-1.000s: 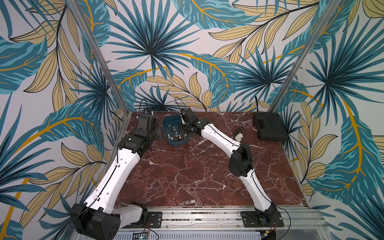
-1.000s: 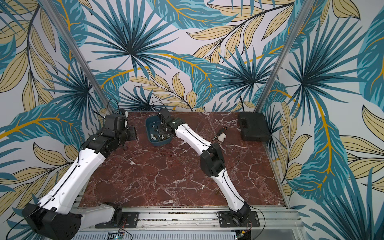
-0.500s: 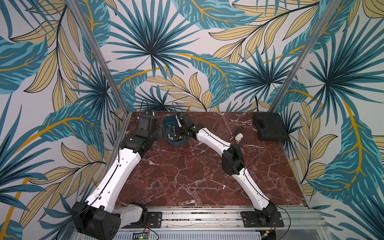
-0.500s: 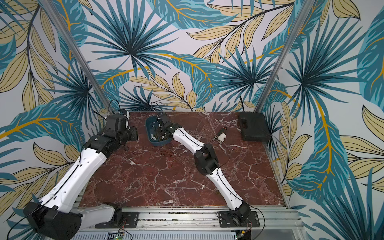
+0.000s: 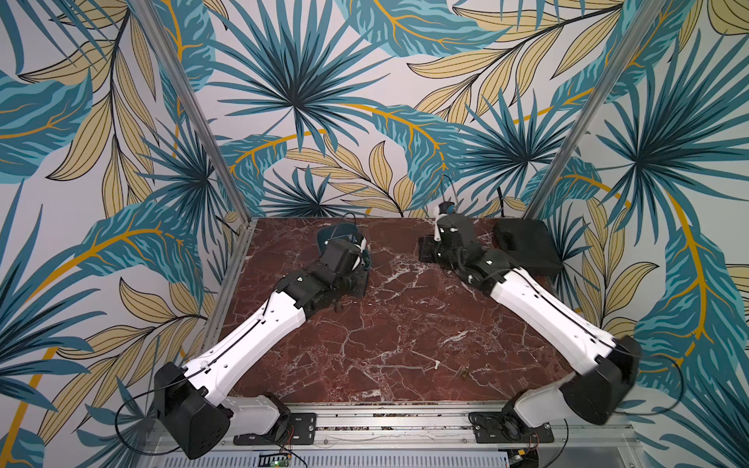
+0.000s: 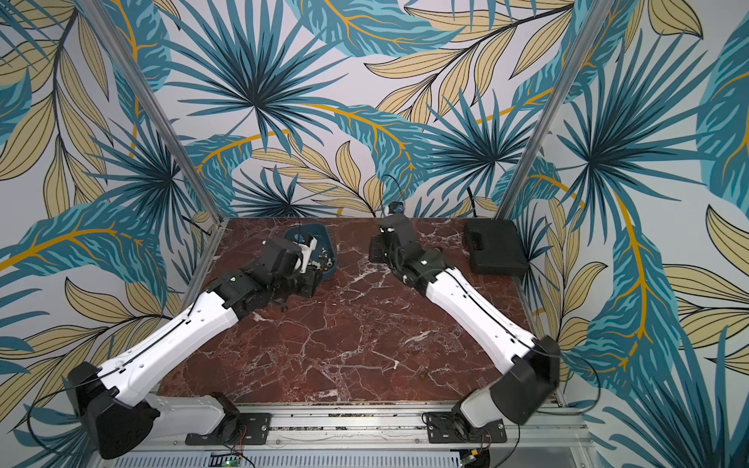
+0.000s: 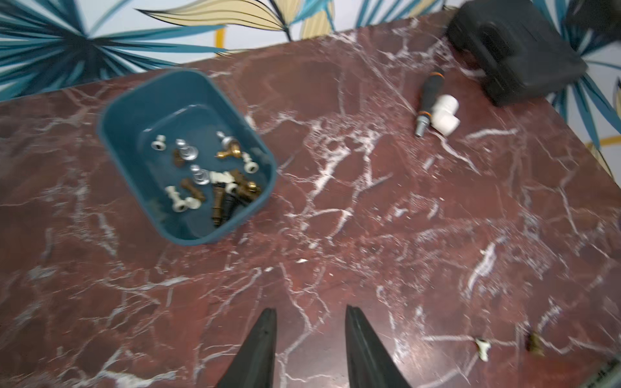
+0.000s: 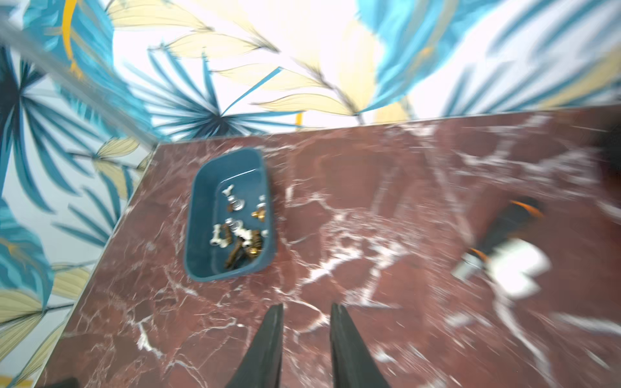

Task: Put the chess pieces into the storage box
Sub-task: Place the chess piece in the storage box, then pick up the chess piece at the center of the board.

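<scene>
Red marble desk (image 5: pixel 405 324), with both arms reaching in from the front rail. The biggest loose thing is the black case (image 5: pixel 527 247), flat in the far right corner against the wall.

Next down is the teal storage box (image 7: pixel 127 111) on the far left part of the desk, near the back wall. In both top views the left arm's wrist hangs over its near side and hides part of it (image 6: pixel 326 243). The right wrist view also catches the box (image 8: pixel 201 215), though it's pretty blurred.

The left gripper (image 7: pixel 309 309) is up off the desk, jaws spread, nothing between them. Same for the right gripper (image 8: pixel 306 305) – there's a clear gap and it's empty.

Between the box and the case, nearer the case, a black-handled tool (image 7: pixel 428 97) lies touching a white elbow fitting (image 7: pixel 445 114).

Most of the chess pieces (image 7: pixel 208 171) are already in the box, a loose jumble of white, silver, gold and brown ones lying on their sides. Two are still out on the desk – a white piece (image 7: pixel 483 347) and a brown piece (image 7: pixel 535 343). They sit near each other toward the front right, well apart from the box.
</scene>
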Controlling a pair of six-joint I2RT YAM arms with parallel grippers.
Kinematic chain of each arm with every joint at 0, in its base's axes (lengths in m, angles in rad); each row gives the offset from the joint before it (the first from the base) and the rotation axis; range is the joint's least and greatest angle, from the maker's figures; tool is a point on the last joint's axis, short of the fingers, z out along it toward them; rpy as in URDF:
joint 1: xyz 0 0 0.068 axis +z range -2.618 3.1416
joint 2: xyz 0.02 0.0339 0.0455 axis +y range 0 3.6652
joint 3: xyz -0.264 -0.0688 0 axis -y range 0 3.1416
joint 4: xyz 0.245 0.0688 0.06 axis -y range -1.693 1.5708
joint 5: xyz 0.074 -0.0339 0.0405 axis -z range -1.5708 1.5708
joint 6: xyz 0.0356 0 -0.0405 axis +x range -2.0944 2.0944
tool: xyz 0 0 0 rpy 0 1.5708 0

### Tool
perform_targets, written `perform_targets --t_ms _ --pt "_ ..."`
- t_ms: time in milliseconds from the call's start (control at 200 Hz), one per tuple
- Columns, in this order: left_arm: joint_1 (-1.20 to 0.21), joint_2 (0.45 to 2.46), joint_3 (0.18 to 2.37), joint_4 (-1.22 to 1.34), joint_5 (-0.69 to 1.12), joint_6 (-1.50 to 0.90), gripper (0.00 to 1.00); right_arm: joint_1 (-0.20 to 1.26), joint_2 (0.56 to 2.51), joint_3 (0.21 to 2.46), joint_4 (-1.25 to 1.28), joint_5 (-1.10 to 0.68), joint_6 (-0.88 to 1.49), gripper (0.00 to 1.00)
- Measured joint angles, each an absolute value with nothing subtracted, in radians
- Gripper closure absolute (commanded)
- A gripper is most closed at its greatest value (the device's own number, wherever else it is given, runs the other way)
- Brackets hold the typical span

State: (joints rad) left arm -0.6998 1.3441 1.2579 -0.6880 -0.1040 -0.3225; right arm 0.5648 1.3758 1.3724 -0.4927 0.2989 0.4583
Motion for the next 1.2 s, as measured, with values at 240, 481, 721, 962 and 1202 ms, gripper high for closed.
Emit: perform_targets --t_ms 240,481,721,962,1202 --pt "-0.919 1.613 1.266 -0.721 0.007 -0.492 0.62 0.533 1.061 1.06 -0.702 0.402 0.511 0.7" --pt "-1.081 1.864 1.419 -0.784 0.092 -0.555 0.62 0.523 0.818 0.96 -0.761 0.54 0.547 0.69" --pt "-1.109 2.048 1.563 -0.831 0.139 -0.577 0.62 0.523 0.671 0.957 -0.762 0.648 0.542 0.69" --pt "-1.133 2.146 1.65 -0.894 0.147 -0.572 0.63 0.523 0.634 0.923 -0.772 0.682 0.538 0.69" --pt "-1.153 2.162 1.713 -0.932 0.159 -0.551 0.63 0.523 0.638 0.906 -0.788 0.688 0.537 0.69"
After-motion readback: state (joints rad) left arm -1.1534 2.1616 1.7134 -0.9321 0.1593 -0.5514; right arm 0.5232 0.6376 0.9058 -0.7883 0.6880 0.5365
